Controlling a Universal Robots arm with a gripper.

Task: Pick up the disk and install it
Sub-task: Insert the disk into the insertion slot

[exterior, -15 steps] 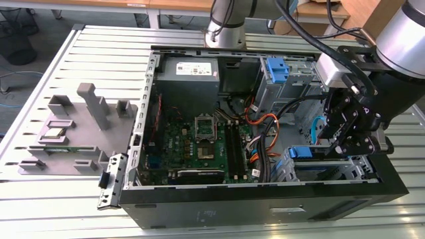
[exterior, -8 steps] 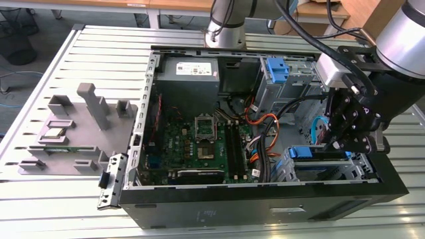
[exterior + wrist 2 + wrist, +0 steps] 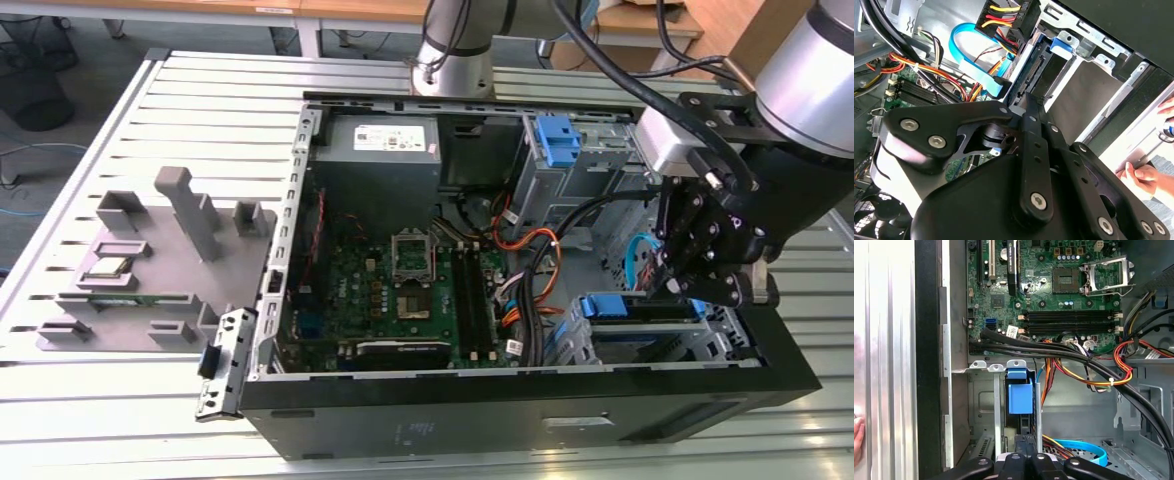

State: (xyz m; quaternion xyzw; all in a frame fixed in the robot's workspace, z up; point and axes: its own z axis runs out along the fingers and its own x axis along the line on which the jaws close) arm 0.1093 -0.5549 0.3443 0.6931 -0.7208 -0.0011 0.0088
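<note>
Disk [image 3: 1020,396] is standing on edge in the drive bay [image 3: 981,405] at the front corner of the case [image 3: 534,410], on the exterior view's right. Its blue carrier tab is at the end away from the arm. End effector [image 3: 1025,461] looks clamped on the near edge, fingers pinched in tight against it.

I'd call this the install step, with the drive somewhere in the slot, but I can't tell how deep.

Stuff I'd worry about:
- The metal rails hug the carrier closely, so any tilt and it'll bind instead of sliding.
- The blue flat cable [image 3: 1089,449] and the orange and yellow wires [image 3: 1094,377] run right beside the bay, easy to snag or pinch.
- A person's hand [image 3: 1148,176] rests at the table's edge, not far from the end effector, so a sudden jerk there wouldn't be great.
</note>
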